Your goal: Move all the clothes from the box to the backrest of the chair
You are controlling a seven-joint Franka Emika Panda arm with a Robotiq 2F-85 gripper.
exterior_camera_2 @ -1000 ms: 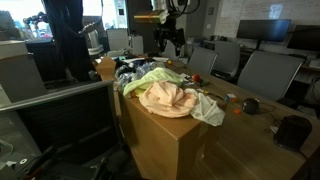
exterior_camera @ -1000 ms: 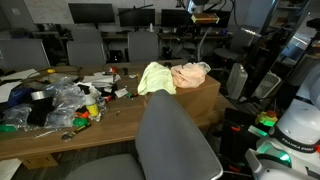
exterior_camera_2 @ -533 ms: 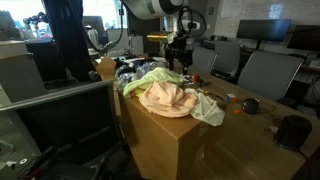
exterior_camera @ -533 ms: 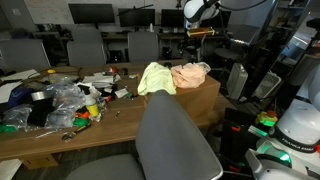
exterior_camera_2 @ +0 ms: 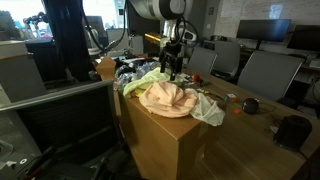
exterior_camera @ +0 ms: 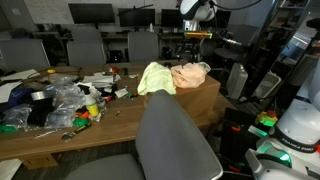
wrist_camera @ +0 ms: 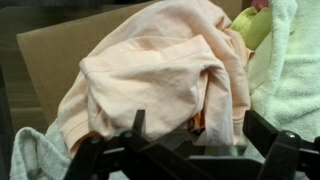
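The brown cardboard box stands on the table, heaped with clothes. A peach-orange garment lies on top. A pale yellow-green one lies beside it. A paler cloth hangs over the box's edge. My gripper hangs open just above the peach garment, holding nothing. The chair's rounded grey backrest rises in the foreground in front of the box.
The wooden table carries clear plastic bags, silver-grey tape and small coloured items to the left of the box. Smaller grey office chairs and monitors stand behind. A white machine sits at the right.
The arm has come down and in from above. The open gripper now hangs closer over the clothes on the box. The clothes have not moved.
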